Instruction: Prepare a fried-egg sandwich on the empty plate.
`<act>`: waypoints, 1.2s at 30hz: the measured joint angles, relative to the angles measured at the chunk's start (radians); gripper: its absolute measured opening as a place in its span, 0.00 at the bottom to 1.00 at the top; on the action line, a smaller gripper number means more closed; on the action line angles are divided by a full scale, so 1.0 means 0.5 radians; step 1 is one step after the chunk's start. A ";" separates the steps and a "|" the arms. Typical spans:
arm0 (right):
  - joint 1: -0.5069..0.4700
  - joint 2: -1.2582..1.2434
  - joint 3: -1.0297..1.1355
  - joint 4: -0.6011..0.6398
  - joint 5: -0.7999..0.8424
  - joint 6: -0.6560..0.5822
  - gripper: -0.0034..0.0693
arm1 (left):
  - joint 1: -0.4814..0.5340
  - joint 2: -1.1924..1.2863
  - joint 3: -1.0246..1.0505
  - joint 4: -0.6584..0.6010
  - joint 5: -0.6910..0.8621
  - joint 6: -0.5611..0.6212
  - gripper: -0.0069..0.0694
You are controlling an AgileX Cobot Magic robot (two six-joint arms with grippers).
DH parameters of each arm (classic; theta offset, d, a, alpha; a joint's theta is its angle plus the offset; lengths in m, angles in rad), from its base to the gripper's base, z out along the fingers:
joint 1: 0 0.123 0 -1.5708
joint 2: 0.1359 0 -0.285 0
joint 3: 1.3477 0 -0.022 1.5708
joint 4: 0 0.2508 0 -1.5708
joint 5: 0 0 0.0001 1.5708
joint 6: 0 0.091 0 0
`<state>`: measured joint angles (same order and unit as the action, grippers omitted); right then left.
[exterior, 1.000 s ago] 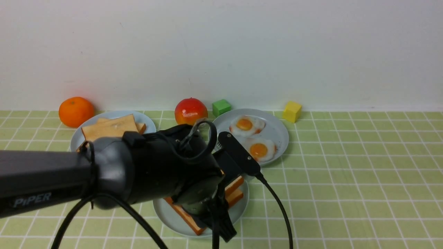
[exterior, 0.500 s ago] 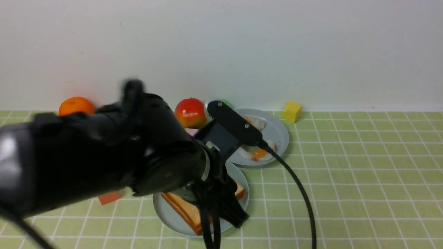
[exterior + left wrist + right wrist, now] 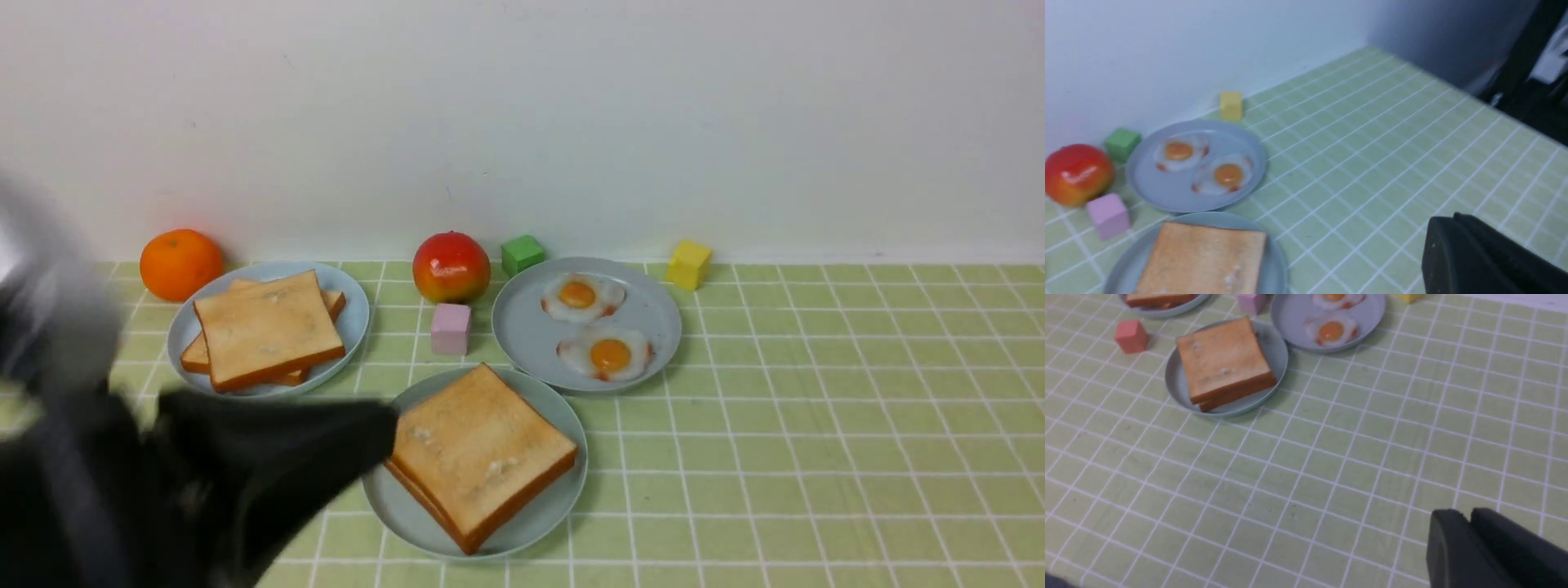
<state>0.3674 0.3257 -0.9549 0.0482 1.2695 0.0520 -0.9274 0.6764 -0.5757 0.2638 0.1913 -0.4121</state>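
Observation:
Two stacked golden toast slices [image 3: 482,453] lie on the pale grey-blue plate [image 3: 563,500] at the front middle; no egg shows between them. They also show in the right wrist view [image 3: 1222,359] and the left wrist view [image 3: 1204,261]. My left gripper [image 3: 384,425] is blurred at the lower left, its tip just left of the plate, shut and empty; its fingers are pressed together in the left wrist view [image 3: 1447,218]. My right gripper [image 3: 1468,514] is slightly open and empty over bare table, far from the plate, and is out of the front view.
A grey-blue plate [image 3: 353,327] with plain toast [image 3: 265,327] is at the back left. Another plate [image 3: 522,339] holds two fried eggs [image 3: 608,355]. Around them are an orange [image 3: 180,263], a red apple [image 3: 451,267], and green [image 3: 522,254], yellow [image 3: 688,263], pink [image 3: 451,328] and red [image 3: 1131,336] cubes.
My left arm has drawn back from over the front plate to the lower left, uncovering the stacked toast, the pink cube and both other plates.

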 joint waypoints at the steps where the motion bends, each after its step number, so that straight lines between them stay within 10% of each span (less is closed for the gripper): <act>1: 0.000 -0.026 0.009 -0.015 0.000 0.025 0.17 | -0.002 -0.067 0.084 0.000 -0.099 -0.011 0.07; 11: 0.002 -0.372 0.420 -0.073 -0.342 0.306 0.03 | -0.002 -0.324 0.836 0.004 -0.988 -0.044 0.07; 23: 0.002 -0.372 1.146 -0.073 -1.495 0.408 0.04 | -0.002 -0.324 0.859 0.005 -0.886 -0.044 0.07; 36: -0.056 -0.411 1.501 -0.297 -1.598 0.408 0.04 | -0.002 -0.324 0.859 0.005 -0.867 -0.044 0.07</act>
<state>0.3396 0.1203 -0.2042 -0.1003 0.4703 0.2562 -0.9284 0.5145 -0.1461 0.2665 -0.2420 -0.4341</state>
